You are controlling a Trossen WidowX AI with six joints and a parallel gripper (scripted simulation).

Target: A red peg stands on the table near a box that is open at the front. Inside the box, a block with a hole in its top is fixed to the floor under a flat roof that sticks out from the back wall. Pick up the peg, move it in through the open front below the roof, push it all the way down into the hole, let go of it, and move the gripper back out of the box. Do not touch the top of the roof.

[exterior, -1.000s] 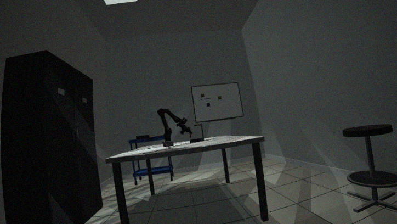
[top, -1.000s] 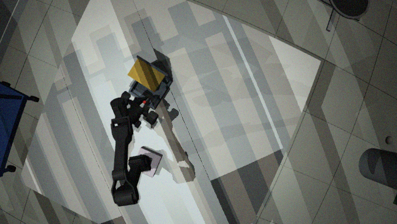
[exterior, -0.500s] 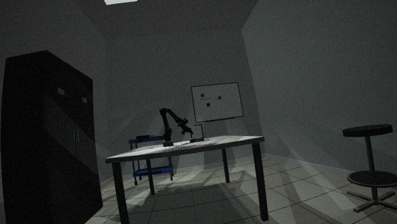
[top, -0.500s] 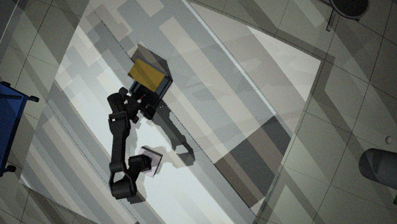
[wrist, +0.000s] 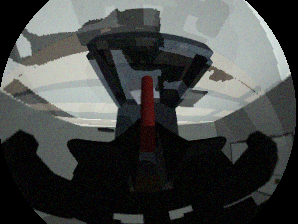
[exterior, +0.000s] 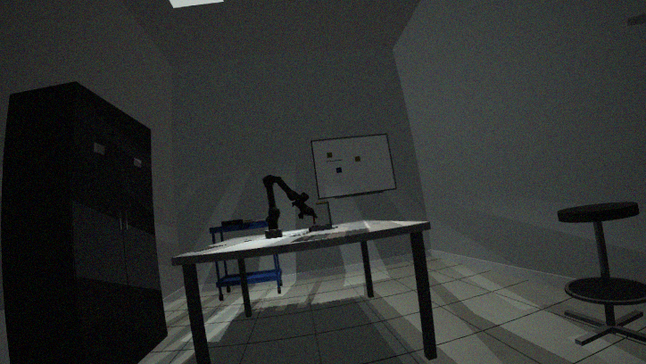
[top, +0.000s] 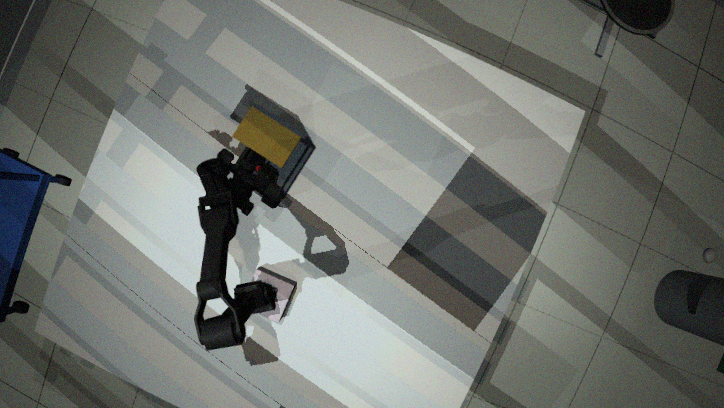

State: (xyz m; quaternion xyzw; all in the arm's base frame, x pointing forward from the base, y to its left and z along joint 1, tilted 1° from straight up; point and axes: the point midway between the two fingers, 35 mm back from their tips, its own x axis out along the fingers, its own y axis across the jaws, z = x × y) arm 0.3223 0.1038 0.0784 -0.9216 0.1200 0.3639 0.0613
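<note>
The red peg [top: 258, 167] [exterior: 314, 219] [wrist: 147, 107] is held between the fingers of my gripper [top: 257, 171] [wrist: 145, 121], which is shut on it. The peg's free end points down over the box's front part. The dark grey box [top: 297, 169] [exterior: 329, 216] [wrist: 192, 47] stands around and beyond the peg. Its flat yellow roof [top: 265, 135] [exterior: 322, 202] sticks out from the back wall. In the top view my fingers are just in front of the roof's front edge. The block and its hole cannot be made out, and the peg's exact height above them is unclear.
The box's side walls stand left and right of the peg in the wrist view. The arm's base is on a pinkish plate [top: 287, 301] on the table [exterior: 280, 246]. Patchy shadows cross the tabletop. A blue cart [top: 20, 217] stands beyond the table's edge.
</note>
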